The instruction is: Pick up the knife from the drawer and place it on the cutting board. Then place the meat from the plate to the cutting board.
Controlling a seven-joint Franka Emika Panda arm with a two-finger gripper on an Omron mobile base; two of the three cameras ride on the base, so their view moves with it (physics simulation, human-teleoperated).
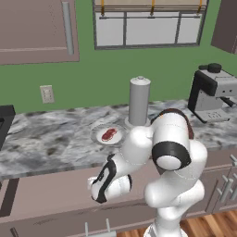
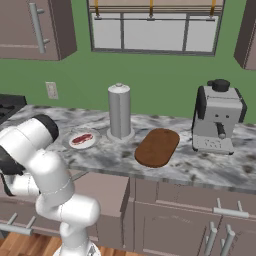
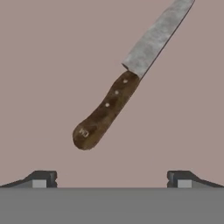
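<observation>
Jaws wide above knife; drawer floor otherwise bare.

setting: home kitchen, rendered. evidence: grey marbled countertop across the middle of both base views; mauve-brown base cabinets with metal bar handles below it; wall cabinets at upper left. green wall with a window at top centre and an outlet at left. on the counter: coffee machine at right, tall grey canister at centre, plate with meat, wooden cutting board. kitchen knife lying in a drawer, hand view.
</observation>
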